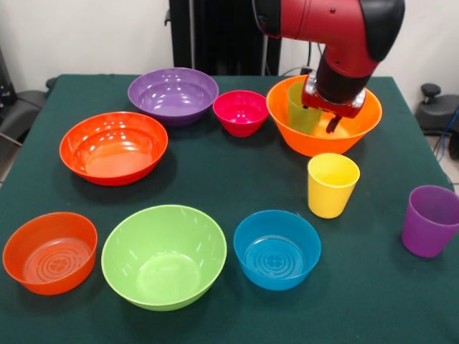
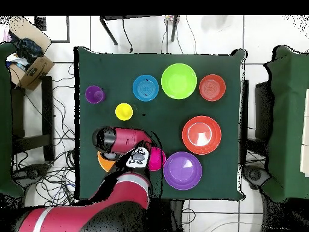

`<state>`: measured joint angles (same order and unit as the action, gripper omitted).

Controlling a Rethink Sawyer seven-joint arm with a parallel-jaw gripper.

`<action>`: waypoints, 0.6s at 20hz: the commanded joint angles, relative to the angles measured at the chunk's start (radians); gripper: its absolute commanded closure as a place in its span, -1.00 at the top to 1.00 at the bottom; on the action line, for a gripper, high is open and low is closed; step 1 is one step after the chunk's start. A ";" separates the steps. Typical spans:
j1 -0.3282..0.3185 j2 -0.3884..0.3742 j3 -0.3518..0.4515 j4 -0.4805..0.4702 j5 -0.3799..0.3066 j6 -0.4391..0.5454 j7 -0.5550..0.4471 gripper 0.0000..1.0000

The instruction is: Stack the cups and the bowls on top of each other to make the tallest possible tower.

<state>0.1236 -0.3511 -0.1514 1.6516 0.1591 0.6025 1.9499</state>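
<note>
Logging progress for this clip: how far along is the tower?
Barely begun. Done: the green cup sits inside the big orange bowl. In hand: the gripper hangs over that bowl; it is open. Left: the yellow cup, purple cup and six other bowls, such as the lime green bowl, all stand singly on the table.

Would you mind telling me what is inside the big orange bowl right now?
The big orange bowl holds the green cup, upright against its far-left wall. The gripper reaches in beside it and hides the bowl's middle; its jaws are open.
</note>
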 commanded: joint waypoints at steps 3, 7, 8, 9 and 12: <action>-0.046 0.026 0.101 0.030 -0.079 -0.087 0.012 1.00; -0.056 0.005 0.115 0.034 -0.079 -0.067 0.003 1.00; -0.059 -0.006 0.120 0.038 -0.078 -0.056 -0.001 1.00; -0.062 -0.016 0.125 0.041 -0.076 -0.045 -0.005 1.00; -0.066 -0.049 0.136 0.058 -0.076 -0.009 -0.019 1.00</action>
<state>0.0829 -0.3663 -0.1423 1.6566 0.1438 0.5709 1.9499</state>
